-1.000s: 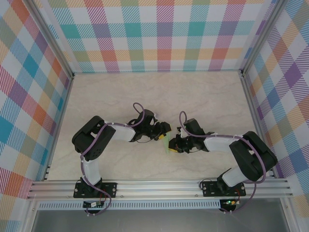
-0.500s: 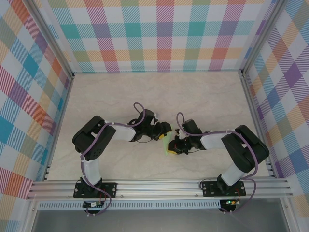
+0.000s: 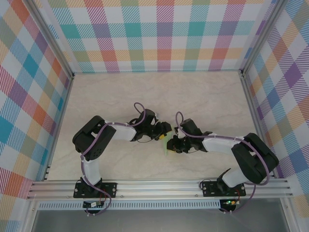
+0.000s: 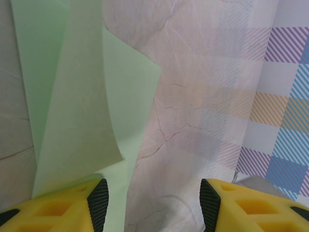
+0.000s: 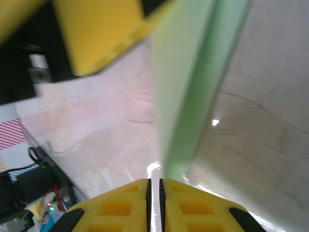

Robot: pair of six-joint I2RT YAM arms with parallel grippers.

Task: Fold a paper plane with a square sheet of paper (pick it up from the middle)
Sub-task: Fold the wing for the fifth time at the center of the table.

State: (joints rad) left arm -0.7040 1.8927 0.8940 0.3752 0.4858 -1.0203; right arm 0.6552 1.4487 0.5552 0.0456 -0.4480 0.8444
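Note:
The pale mint-green sheet of paper point(image 4: 82, 96) lies folded into a narrow strip with one flap lifting off the table. From above it is a small green patch point(image 3: 167, 145) between the two wrists. My left gripper point(image 4: 153, 203) is open, its left finger point(image 4: 72, 205) resting at the paper's near end and bare table between the pads. My right gripper point(image 5: 154, 182) is shut, with a hairline gap and nothing in it. The paper point(image 5: 188, 96) runs away from the tip of its right finger. The left gripper's yellow finger point(image 5: 96, 34) hangs above.
The marble-patterned table point(image 3: 203, 96) spreads wide behind the arms. Plaid walls point(image 3: 164, 34) and aluminium posts close in the back and both sides. A rail point(image 3: 159, 186) along the near edge carries both arm bases.
The right arm swung its elbow in and back out, and its gripper ended a little further left and up along the paper. The left arm has stayed put.

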